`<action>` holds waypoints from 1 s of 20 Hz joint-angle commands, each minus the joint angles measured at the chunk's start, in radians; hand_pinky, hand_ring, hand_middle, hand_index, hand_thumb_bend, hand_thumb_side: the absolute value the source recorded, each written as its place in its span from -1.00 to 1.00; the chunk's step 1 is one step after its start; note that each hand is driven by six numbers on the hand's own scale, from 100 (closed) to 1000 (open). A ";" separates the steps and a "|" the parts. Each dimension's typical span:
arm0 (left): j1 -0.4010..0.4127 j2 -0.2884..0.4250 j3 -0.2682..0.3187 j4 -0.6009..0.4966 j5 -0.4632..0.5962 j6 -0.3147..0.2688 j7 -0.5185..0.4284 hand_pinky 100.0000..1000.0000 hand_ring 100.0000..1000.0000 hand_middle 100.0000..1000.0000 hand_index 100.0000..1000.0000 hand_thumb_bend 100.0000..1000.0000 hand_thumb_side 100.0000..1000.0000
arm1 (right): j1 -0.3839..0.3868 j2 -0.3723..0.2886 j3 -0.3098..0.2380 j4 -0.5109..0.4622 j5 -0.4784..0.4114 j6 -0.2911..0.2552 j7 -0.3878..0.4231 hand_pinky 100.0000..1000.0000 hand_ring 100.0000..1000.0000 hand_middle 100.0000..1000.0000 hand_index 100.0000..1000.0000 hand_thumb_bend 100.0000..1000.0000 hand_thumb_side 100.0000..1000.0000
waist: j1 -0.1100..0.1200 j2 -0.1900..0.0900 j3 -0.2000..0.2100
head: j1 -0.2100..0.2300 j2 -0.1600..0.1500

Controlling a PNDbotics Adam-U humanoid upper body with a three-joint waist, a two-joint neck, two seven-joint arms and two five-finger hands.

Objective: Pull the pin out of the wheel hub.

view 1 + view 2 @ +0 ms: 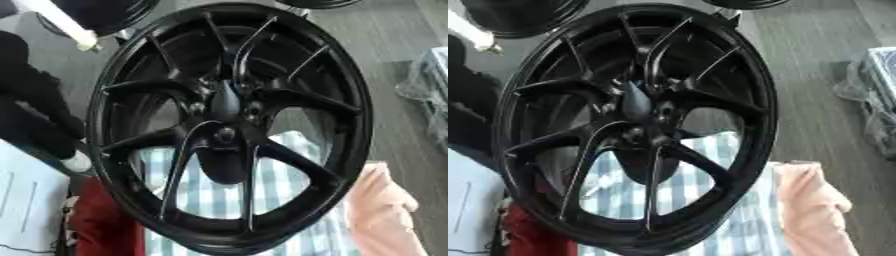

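Observation:
A large black spoked wheel (229, 125) stands tilted and fills most of both views. At its hub (226, 131) a dark tapered piece (225, 100) rises from the centre, grey against the black spokes; it may be the pin. Below the hub a dark rounded shape (223, 167) shows through the spokes, and I cannot tell what it is. Neither of my hands shows in either view.
A blue-and-white checked cloth (210, 195) lies under the wheel, with a pink cloth (381, 205) to its right and something red (101, 222) at lower left. A black mass (31, 105) fills the left side. Further wheels (522, 15) lie at the top; a plastic bag (427, 85) is right.

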 commanded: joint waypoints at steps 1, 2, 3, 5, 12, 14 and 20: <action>0.033 0.073 0.083 0.056 -0.063 -0.033 0.006 0.29 0.07 -0.32 -0.74 -0.71 -0.98 | -0.002 -0.023 -0.017 -0.017 -0.002 -0.003 -0.006 0.43 0.19 0.17 0.58 -1.00 -0.03 | -0.005 -0.013 0.002 | -0.006 -0.015; 0.052 0.082 0.101 0.075 -0.090 -0.030 0.021 0.30 0.07 -0.31 -0.73 -0.70 -0.98 | -0.002 -0.022 -0.019 -0.018 -0.002 -0.003 -0.007 0.43 0.19 0.17 0.58 -1.00 -0.03 | -0.005 -0.012 0.002 | -0.007 -0.015; 0.071 0.088 0.117 0.095 -0.117 -0.027 0.036 0.30 0.07 -0.30 -0.71 -0.66 -0.97 | -0.001 -0.022 -0.021 -0.018 -0.003 -0.004 -0.009 0.43 0.19 0.17 0.58 -1.00 -0.03 | -0.006 -0.012 0.003 | -0.009 -0.015; 0.102 0.098 0.148 0.126 -0.175 -0.021 0.067 0.34 0.09 -0.22 -0.59 -0.51 -0.91 | -0.001 -0.020 -0.023 -0.018 -0.003 -0.004 -0.011 0.43 0.19 0.17 0.58 -1.00 -0.03 | -0.006 -0.010 0.003 | -0.011 -0.015; 0.196 0.098 0.202 0.178 -0.269 -0.035 0.003 0.68 0.49 0.26 0.51 -0.63 -0.63 | 0.005 -0.018 -0.027 -0.019 -0.001 -0.005 -0.014 0.43 0.19 0.18 0.58 -1.00 -0.03 | -0.010 -0.009 0.011 | -0.014 -0.017; 0.209 0.094 0.213 0.183 -0.285 -0.032 0.002 0.74 0.57 0.39 0.69 -0.65 0.63 | 0.005 -0.018 -0.027 -0.019 -0.001 -0.005 -0.014 0.43 0.19 0.18 0.58 -1.00 -0.03 | -0.011 -0.009 0.011 | -0.017 -0.020; 0.218 0.075 0.221 0.205 -0.352 -0.002 0.055 0.76 0.60 0.42 0.75 -0.63 1.00 | 0.004 -0.018 -0.026 -0.019 -0.003 -0.004 -0.012 0.43 0.19 0.18 0.58 -1.00 -0.03 | -0.012 -0.008 0.009 | -0.019 -0.020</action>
